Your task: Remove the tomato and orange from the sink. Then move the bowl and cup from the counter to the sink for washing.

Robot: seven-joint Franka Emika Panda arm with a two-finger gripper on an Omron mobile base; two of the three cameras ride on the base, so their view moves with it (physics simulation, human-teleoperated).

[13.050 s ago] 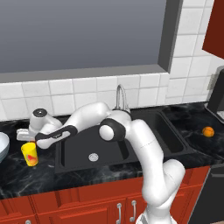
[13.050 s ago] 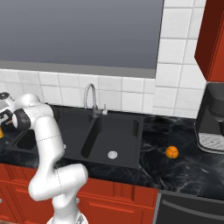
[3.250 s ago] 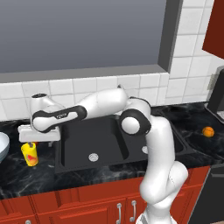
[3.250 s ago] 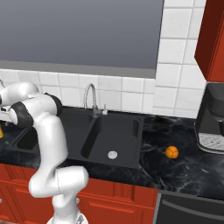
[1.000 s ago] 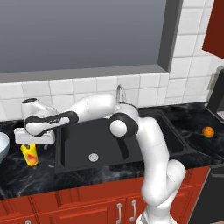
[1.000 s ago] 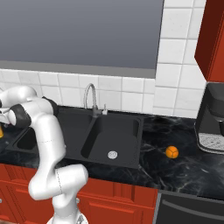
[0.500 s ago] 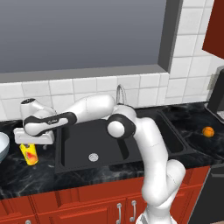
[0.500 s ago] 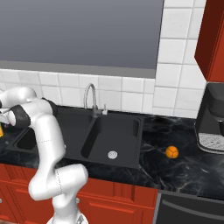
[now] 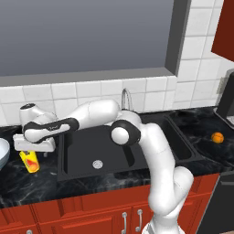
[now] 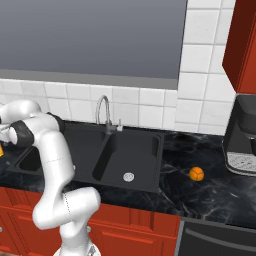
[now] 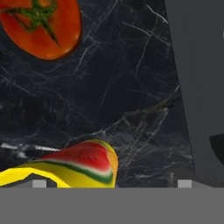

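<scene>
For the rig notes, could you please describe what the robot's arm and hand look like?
The arm is made of glossy white, rounded links with dark grey to black joint sections, one showing as a round dark disc at the elbow. The forearm near the wrist is black with small white lettering. The hand is a boxy white block. No loose cables show.

cup (image 9: 31, 161): yellow, upright on worktop left of sink (image 9: 114, 153)
tomato (image 11: 41, 26): on worktop near cup
orange (image 9: 218, 137): on worktop right of sink
bowl (image 9: 2, 153): pale, left edge
</scene>
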